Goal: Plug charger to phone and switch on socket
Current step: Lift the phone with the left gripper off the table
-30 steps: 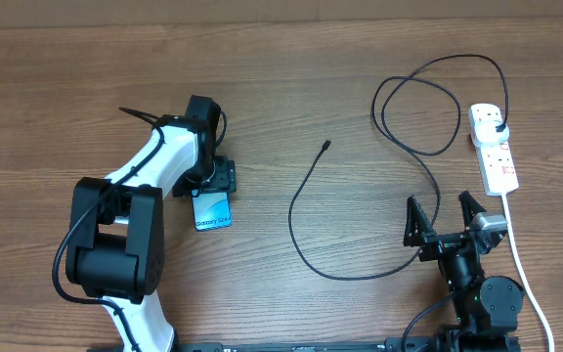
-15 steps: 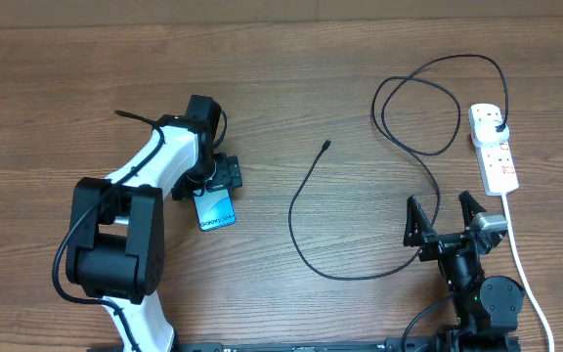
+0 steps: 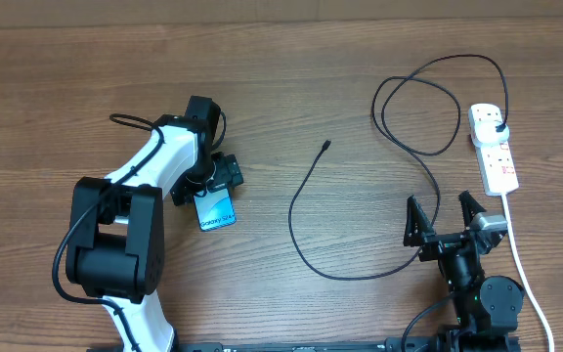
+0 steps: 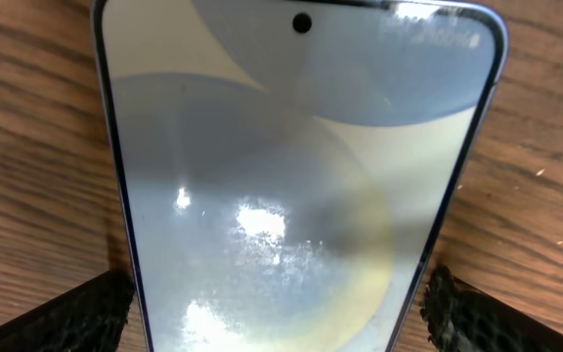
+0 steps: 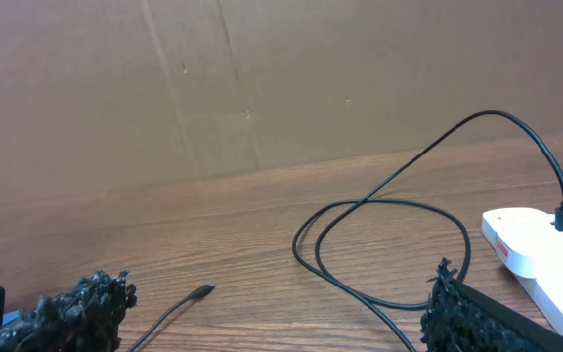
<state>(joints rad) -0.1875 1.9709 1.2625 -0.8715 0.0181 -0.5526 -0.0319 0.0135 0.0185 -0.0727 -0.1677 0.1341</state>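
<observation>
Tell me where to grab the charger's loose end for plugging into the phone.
Grip the charger just behind its connector tip, probably from straight above. That stretch lies flat and nearly straight on the table, away from the loops, so fingers can straddle it crosswise. Holding close to the tip should keep it from flopping. The right gripper is open and holds nothing.

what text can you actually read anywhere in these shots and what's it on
"Galaxy S24": on the screen of the phone, overhead view.
Faint print near the phone's top corner, left wrist view: too blurred to read.
Red markings on the socket: too small to read.
</observation>
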